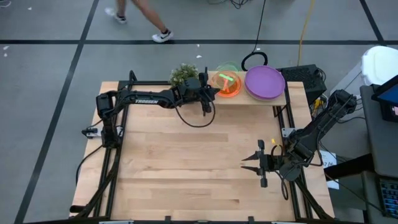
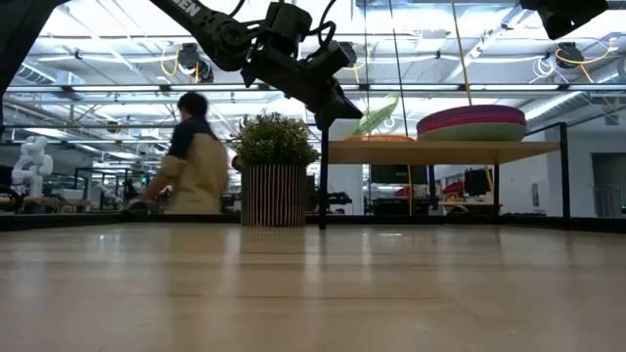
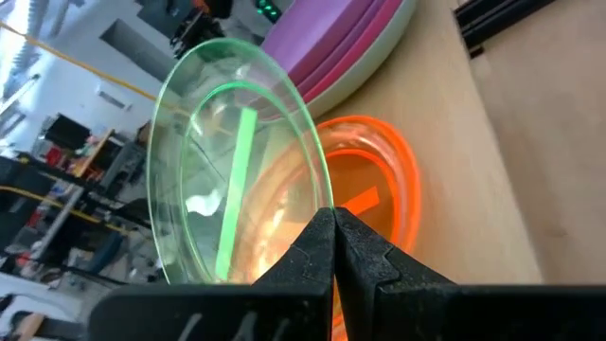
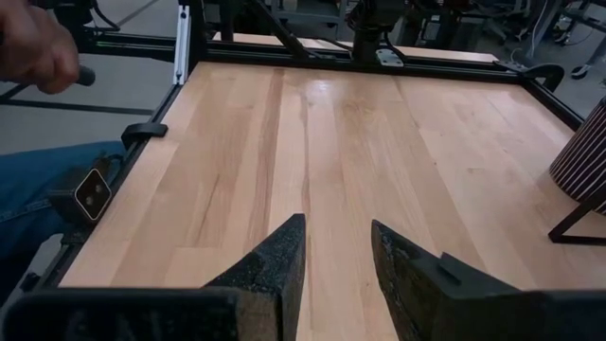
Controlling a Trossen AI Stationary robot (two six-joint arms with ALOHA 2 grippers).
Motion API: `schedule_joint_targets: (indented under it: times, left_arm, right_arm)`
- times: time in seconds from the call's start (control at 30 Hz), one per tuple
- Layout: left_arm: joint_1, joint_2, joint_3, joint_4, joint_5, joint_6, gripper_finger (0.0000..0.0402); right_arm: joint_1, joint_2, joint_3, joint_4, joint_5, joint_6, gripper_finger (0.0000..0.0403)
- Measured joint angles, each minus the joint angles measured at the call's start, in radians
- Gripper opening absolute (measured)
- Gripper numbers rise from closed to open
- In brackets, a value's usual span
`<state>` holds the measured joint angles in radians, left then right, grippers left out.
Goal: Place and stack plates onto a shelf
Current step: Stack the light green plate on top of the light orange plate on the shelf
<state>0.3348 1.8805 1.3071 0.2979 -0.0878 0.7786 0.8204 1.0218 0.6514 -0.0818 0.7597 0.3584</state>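
Left gripper [image 3: 333, 248], jaws pinching the rim of a tilted translucent lime-green round plastic plate [image 3: 232, 161], angles it over the orange plate [image 3: 379, 189] just beyond on the light-wood shelf [image 1: 292, 94] for stacking; right gripper [image 4: 337, 248] spread, idle over the desk [image 4: 360, 142]

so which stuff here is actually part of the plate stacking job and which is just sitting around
Part of the job:
- lime green plate, tilted, pinched by the shut left gripper
- orange plate on the shelf
- stack of larger plates, purple on top, on the shelf

Just there:
- potted plant beside the shelf
- right gripper, open and empty over the bare table
- person beyond the table
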Motion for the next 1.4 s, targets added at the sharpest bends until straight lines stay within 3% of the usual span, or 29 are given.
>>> schedule_joint_targets:
  times: [0.3,0.57,1.0,1.2,1.4]
  left_arm:
    - [0.005,-0.001,0.0,-0.031,0.012,-0.033,0.0006]
    - [0.005,-0.002,0.0,-0.033,0.012,-0.037,0.0036]
    - [0.004,-0.002,0.0,-0.038,0.017,-0.098,0.0038]
    - [0.001,-0.002,0.0,-0.074,0.073,-0.155,0.0038]
    - [-0.028,-0.007,-0.001,-0.097,0.039,-0.181,0.0038]
  right_arm:
    - [0.0,0.0,0.0,0.0,-0.001,0.0,0.0105]
    - [0.0,0.0,0.0,0.0,-0.001,0.0,0.0105]
    - [0.0,0.0,0.0,0.0,-0.001,0.0,0.0105]
    - [0.0,0.0,0.0,-0.001,-0.001,0.0,0.0105]
    - [0.0,0.0,0.0,-0.001,-0.002,-0.003,0.0105]
